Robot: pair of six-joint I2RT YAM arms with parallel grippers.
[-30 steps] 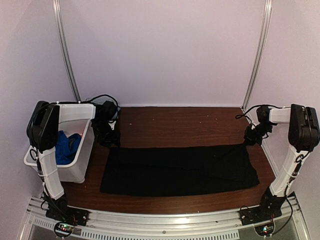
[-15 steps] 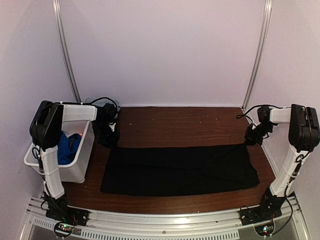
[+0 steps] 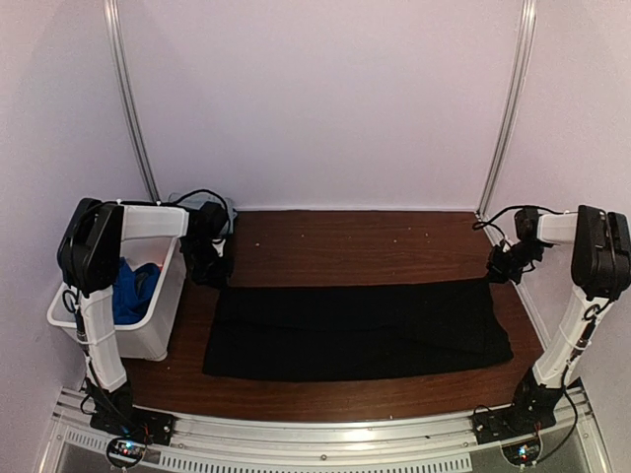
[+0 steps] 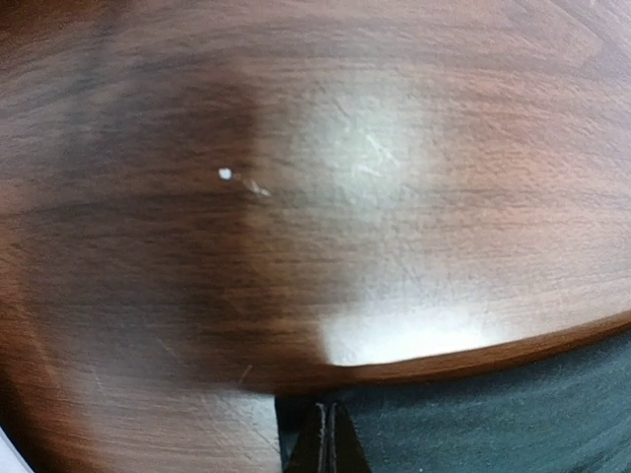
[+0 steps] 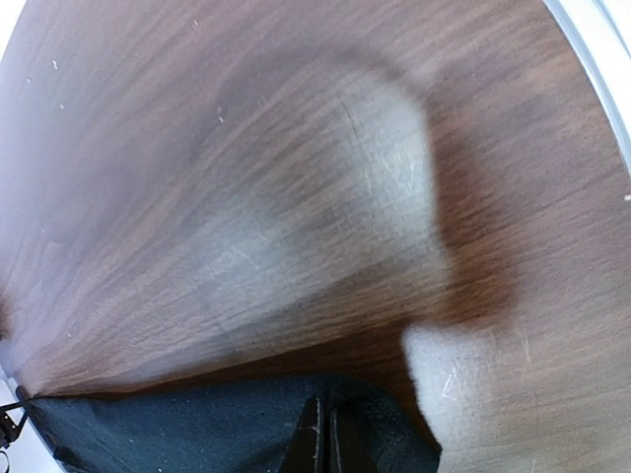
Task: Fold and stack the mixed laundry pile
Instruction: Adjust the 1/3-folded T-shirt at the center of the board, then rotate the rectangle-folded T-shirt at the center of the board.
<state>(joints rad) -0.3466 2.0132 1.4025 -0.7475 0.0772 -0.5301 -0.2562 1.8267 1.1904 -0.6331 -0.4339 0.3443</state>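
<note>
A dark brown wood-grain table (image 3: 355,241) fills the bottom of a small booth. The back wall (image 3: 315,99) is plain pale lilac, and the left wall (image 3: 49,118) and right wall (image 3: 582,108) match it. 2 thin metal strips run up the back corners, the left strip (image 3: 131,108) and the right strip (image 3: 507,108). A ribbed metal rail (image 3: 325,434) lines the table's near edge. A white plastic bin (image 3: 148,335) stands at the table's left side. Close up, the tabletop shows a soft patch of glare (image 4: 360,148) and 1 tiny white speck (image 4: 225,174).
</note>
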